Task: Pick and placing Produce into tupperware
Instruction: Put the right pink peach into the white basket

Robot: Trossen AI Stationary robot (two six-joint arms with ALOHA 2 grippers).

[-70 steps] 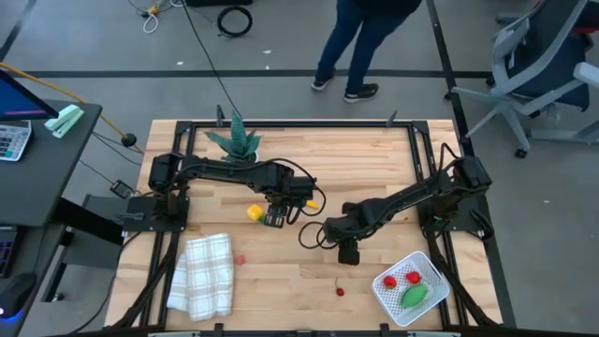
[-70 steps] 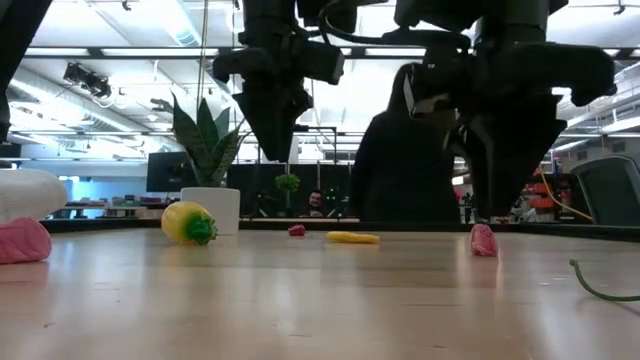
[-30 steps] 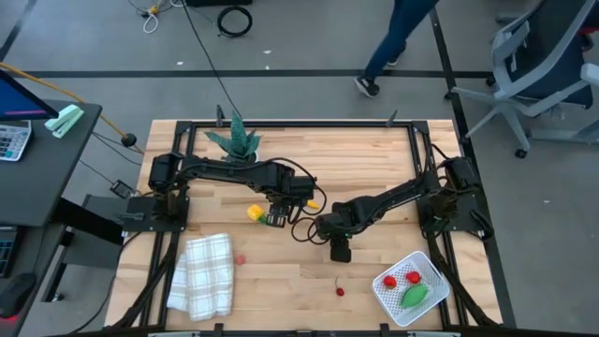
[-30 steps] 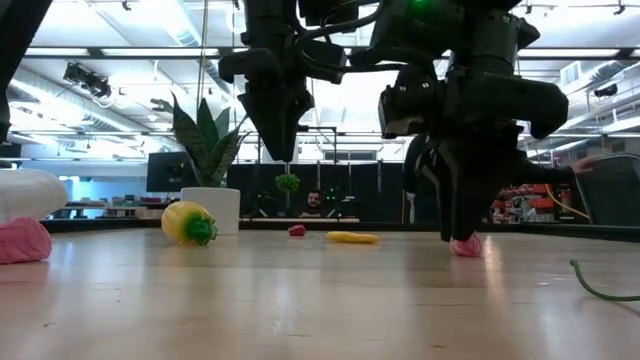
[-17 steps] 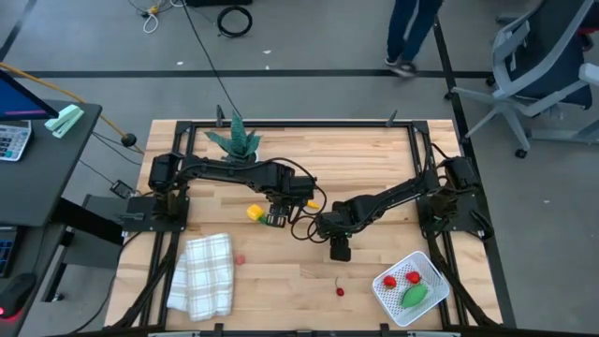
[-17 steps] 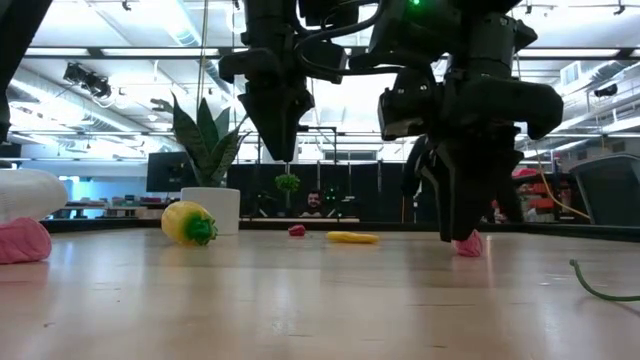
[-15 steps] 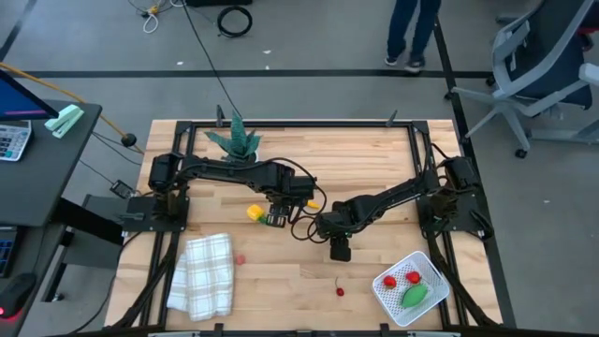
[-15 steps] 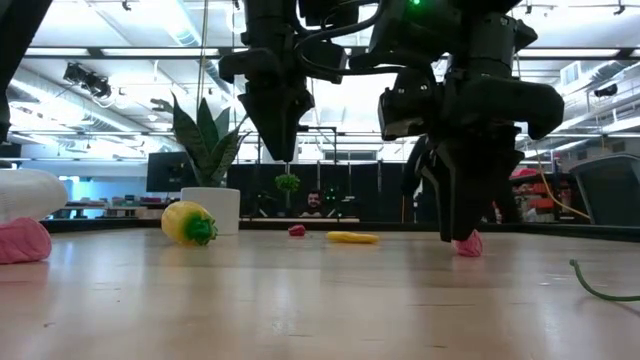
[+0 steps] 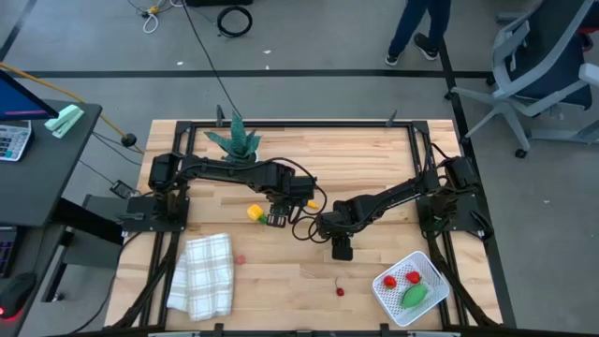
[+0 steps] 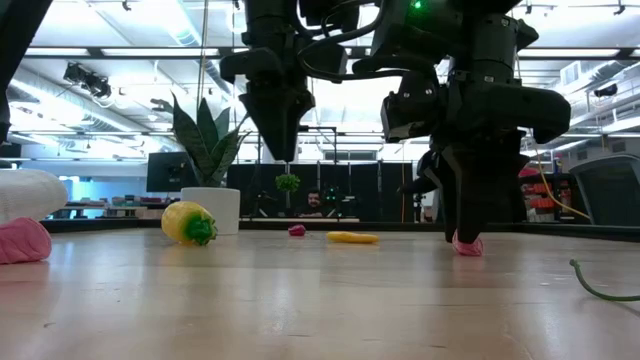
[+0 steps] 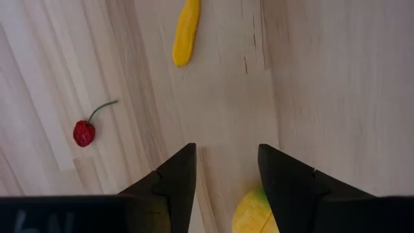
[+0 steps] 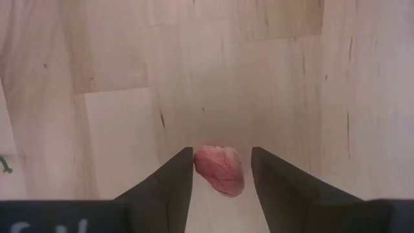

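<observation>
Between the right gripper's [image 12: 221, 169] open jaws, pink produce piece [image 12: 221, 170].

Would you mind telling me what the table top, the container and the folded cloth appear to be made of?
Table: pale wood, seemingly joined strips, matte; grain lines and plank seams show.
Container: probably white plastic, moulded, with rounded corners and a fine grid inside.
Cloth: woven fabric, white with a checked pattern, soft folds.
</observation>
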